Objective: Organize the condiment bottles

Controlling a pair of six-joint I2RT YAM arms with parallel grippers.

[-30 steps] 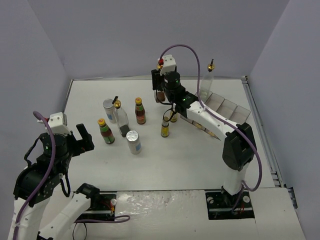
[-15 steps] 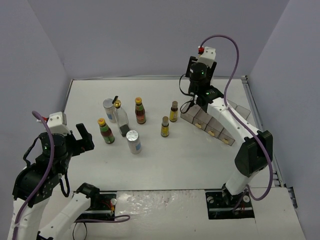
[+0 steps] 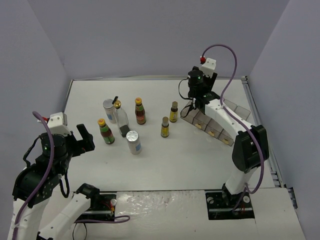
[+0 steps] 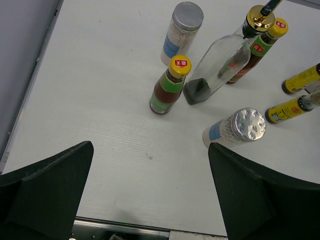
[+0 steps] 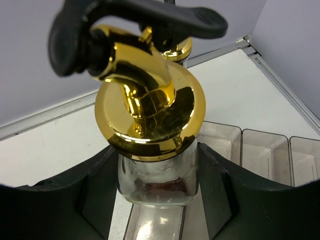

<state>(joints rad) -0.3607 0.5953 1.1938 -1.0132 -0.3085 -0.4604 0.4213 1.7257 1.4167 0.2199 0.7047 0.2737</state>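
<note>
My right gripper [image 3: 194, 100] is shut on a clear glass bottle [image 5: 155, 167] with a gold pourer [image 5: 150, 107] and holds it upright over the left end compartment of the clear rack [image 3: 220, 129]. A second bit of gold shows just behind it. On the table stand a glass bottle [image 3: 120, 119], two red-sauce bottles [image 3: 140, 111] [image 3: 105, 131], two shakers [image 3: 109, 108] [image 3: 133, 142] and two dark yellow-labelled bottles [image 3: 165, 127] [image 3: 173, 112]. My left gripper [image 3: 84, 139] is open and empty at the near left, apart from them all; the left wrist view [image 4: 150, 145] shows bare table between its fingers.
The rack's other compartments [image 5: 265, 152] stretch to the right of the held bottle. Grey walls close in the table on three sides. A metal rail [image 3: 260, 125] runs along the table's right edge.
My right gripper has carried the glass bottle from left of the rack to the right and down over the rack's left end. The left arm and the standing bottles have not moved.
</note>
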